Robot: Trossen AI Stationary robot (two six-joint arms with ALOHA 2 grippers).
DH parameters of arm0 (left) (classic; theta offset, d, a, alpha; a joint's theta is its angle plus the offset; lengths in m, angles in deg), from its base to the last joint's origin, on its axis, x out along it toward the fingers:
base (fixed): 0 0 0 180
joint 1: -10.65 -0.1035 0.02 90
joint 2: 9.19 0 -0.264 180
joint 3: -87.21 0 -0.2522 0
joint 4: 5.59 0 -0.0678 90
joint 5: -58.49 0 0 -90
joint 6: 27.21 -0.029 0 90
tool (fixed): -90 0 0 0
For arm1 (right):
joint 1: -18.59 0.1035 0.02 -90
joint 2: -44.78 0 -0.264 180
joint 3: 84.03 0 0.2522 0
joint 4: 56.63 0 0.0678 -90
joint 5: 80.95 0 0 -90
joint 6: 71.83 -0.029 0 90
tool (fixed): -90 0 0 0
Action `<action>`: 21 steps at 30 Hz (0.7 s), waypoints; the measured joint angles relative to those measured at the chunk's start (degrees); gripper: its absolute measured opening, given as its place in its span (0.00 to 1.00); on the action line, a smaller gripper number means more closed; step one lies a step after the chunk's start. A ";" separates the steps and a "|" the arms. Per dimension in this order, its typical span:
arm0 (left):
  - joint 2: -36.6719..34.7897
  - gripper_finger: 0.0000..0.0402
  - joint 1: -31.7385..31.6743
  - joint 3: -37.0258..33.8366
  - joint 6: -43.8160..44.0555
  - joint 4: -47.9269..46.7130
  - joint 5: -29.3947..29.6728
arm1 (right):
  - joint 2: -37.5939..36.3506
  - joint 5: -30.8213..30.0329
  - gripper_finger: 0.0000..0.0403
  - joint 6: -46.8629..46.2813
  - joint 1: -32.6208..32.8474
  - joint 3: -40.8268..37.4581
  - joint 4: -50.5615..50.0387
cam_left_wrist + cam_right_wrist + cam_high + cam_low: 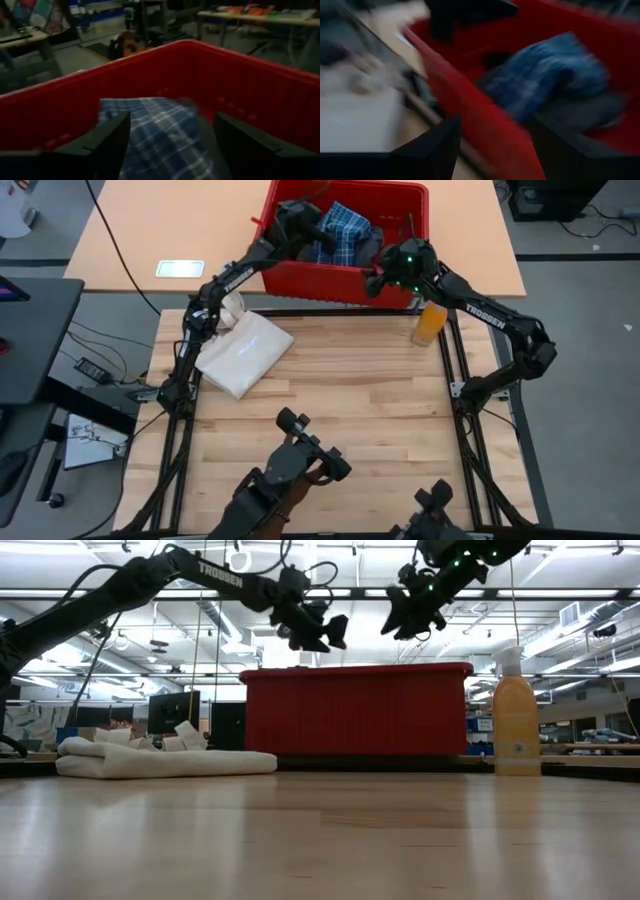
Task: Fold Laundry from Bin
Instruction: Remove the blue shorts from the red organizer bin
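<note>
Laundry: a blue-and-white plaid shirt (pixel 345 232) lies heaped inside the bin (pixel 400 200), toward its middle, with a dark grey piece (pixel 372 243) beside it against the bin's near wall. Bin: large red plastic crate, standing past the far edge of the wooden table (pixel 340 400), upright, its long wall facing the table. Left gripper (pixel 300 225): hangs over the inside of the bin, above the plaid shirt, fingers apart with the shirt showing between them in the left wrist view; nothing held. Right gripper (pixel 378 278): poised above the bin's near rim, just on the table side of it, fingers spread with the rim and the plaid shirt showing between them in the right wrist view; nothing gripped. Orange spray bottle (pixel 429 323): upright at the table's far corner, just in front of the bin's right end. Cream-white cloth tote bag (pixel 245 352): lying flat on the table, in front of the bin's left end and close to it.
</note>
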 joint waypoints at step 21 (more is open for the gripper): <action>-7.62 0.72 -2.22 -2.04 -6.13 -14.14 1.25 | 7.62 -9.97 0.10 30.11 1.84 0.46 -5.48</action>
